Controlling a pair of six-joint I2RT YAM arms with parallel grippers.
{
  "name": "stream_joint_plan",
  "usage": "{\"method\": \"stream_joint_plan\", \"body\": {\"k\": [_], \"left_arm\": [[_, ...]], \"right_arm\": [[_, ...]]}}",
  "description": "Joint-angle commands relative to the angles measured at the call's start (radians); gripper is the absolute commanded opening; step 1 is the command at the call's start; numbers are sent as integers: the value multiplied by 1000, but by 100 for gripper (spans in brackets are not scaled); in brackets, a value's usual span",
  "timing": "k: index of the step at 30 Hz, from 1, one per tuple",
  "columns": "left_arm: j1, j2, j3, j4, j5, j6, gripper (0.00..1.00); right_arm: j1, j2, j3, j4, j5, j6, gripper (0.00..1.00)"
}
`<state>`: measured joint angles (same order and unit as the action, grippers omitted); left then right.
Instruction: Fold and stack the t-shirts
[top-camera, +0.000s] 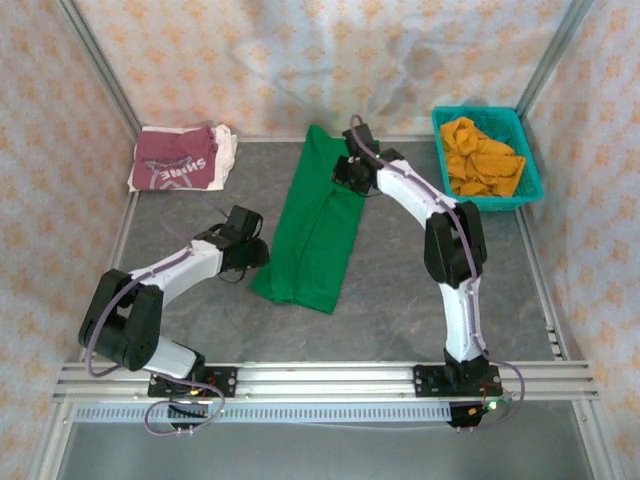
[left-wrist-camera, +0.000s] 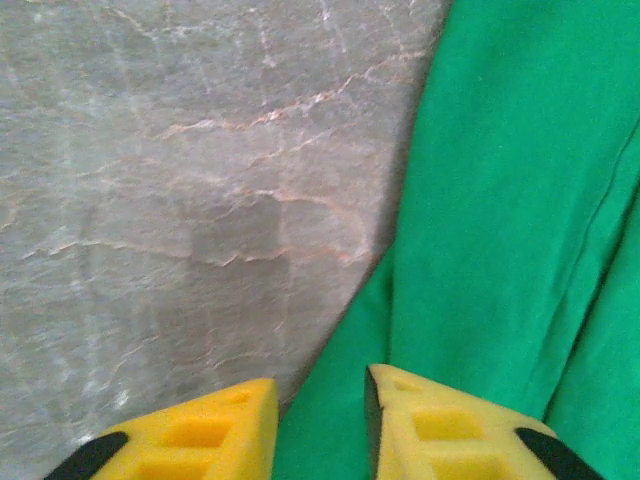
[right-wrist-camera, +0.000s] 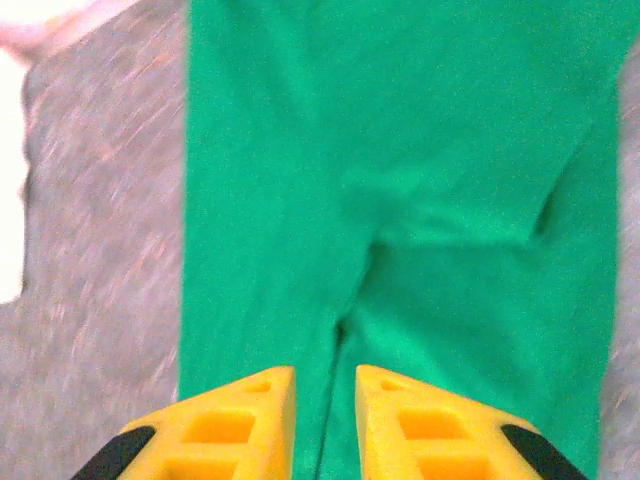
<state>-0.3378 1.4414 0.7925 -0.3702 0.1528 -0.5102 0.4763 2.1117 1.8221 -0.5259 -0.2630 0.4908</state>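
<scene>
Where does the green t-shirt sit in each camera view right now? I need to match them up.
Top view: green t-shirt lies centrally as a long strip.
Left wrist view: green t-shirt covers the right side.
Right wrist view: green t-shirt covers centre and right.
Shared landmark: the grey table along the shirt's left edge.

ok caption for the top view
Green tee folded lengthwise mid-table; maroon tee in far left corner, basket of orange cloth in far right corner.
</scene>
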Motion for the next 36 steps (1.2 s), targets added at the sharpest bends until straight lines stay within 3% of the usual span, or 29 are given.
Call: {"method": "stream_joint_plan", "body": {"k": [1, 6, 11, 16, 20, 26, 30, 33, 36], "left_arm": [[5, -52, -43, -84, -17, 6, 33], [4, -3, -58, -90, 15, 34, 38], [3, 22, -77, -40, 68, 52, 37], [3, 54, -99, -18, 87, 35, 24], [8, 38, -114, -55, 27, -50, 2], [10, 34, -160, 25, 102, -162, 0], [10, 29, -175, 42, 93, -202, 0], [10, -4, -198, 30, 69, -245, 0], [11, -65, -235, 15, 33, -289, 0]], "right_arm": [[56, -56, -155, 74, 58, -87, 23], [80, -119, -305, 177, 16, -53, 23], [142, -60, -251, 94, 38, -112, 23], [157, 35, -180, 69, 25, -96, 22], [166, 25, -174, 142, -44, -104, 19], [186, 84, -146, 234, -256, -132, 11], [194, 161, -92, 193, -250, -130, 5], [191, 190, -75, 132, -111, -90, 0], [169, 239, -44, 53, -59, -56, 0]]}}
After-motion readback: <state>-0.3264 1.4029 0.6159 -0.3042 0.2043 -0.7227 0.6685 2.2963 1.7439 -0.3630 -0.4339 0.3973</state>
